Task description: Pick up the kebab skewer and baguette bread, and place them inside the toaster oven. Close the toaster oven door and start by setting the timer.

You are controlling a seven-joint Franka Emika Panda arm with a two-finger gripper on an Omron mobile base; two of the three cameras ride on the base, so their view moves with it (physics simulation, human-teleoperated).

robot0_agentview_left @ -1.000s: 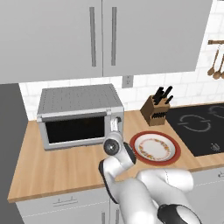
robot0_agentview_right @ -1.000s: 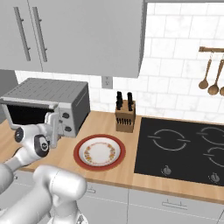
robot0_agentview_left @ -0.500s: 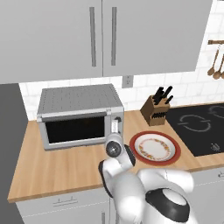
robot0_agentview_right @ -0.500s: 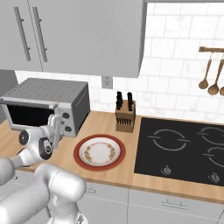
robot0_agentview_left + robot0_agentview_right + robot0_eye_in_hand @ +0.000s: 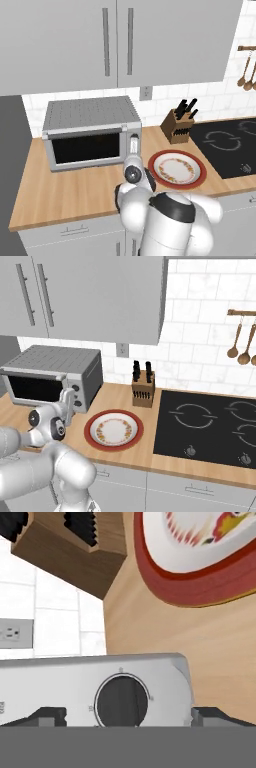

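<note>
The grey toaster oven (image 5: 90,117) stands at the back left of the wooden counter, also seen from the right (image 5: 50,363). Its door (image 5: 87,148) is shut, with dark glass. Through that glass I cannot make out the kebab skewer or the baguette bread; both are hidden. My gripper (image 5: 133,146) is up against the oven's right control panel (image 5: 70,401). In the hand view a round dark knob (image 5: 121,701) sits between the two widely spread fingertips (image 5: 47,716), and the gripper (image 5: 127,719) is open with nothing in it.
A red-rimmed plate (image 5: 176,168) lies bare on the counter right of the oven (image 5: 114,429). Behind it stands a wooden knife block (image 5: 178,125). A black cooktop (image 5: 210,426) is at the far right, with spoons hanging on the wall (image 5: 240,351).
The gripper has stayed at the oven's control panel, shifting only slightly. The arm's lower links have swung upward.
</note>
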